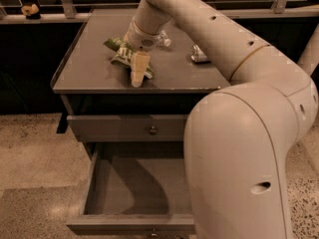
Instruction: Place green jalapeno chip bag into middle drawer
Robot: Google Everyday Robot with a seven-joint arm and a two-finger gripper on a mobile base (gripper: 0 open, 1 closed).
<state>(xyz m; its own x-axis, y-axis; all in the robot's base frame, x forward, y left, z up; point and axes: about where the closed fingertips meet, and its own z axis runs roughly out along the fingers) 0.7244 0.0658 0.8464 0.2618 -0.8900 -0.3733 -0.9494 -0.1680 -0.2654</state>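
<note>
The green jalapeno chip bag (121, 55) lies crumpled on the cabinet top (89, 73), left of centre. My gripper (138, 71) reaches down from the right and sits on the bag's near right end, touching it. The bag's right part is hidden under the gripper. The middle drawer (130, 224) is pulled open below, and its grey inside shows nothing in it. My arm hides the drawer's right side.
The upper drawer front (114, 128) with its round knob (153, 130) is closed. A clear plastic bottle (163, 40) and a silver-green can (199, 57) stand on the top behind and right of the gripper. A speckled floor (35, 158) lies to the left.
</note>
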